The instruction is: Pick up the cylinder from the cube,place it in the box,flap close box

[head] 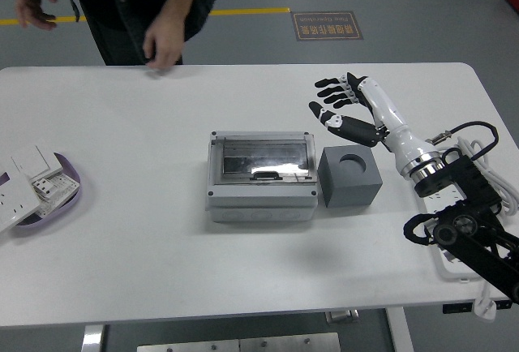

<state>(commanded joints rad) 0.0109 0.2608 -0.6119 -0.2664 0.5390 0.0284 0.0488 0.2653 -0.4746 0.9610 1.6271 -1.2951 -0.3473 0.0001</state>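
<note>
The grey box sits at the centre of the white table with its clear flap lid lying flat over the top, and the grey cube stands just beside it toward the right edge, its round socket showing bare; the cylinder cannot be made out through the lid. The right hand hangs above the table beyond the cube toward the far right corner, fingers spread apart and holding nothing. A person's hand hangs at the far edge, and a purple tray of white switch plates lies at the left edge.
</note>
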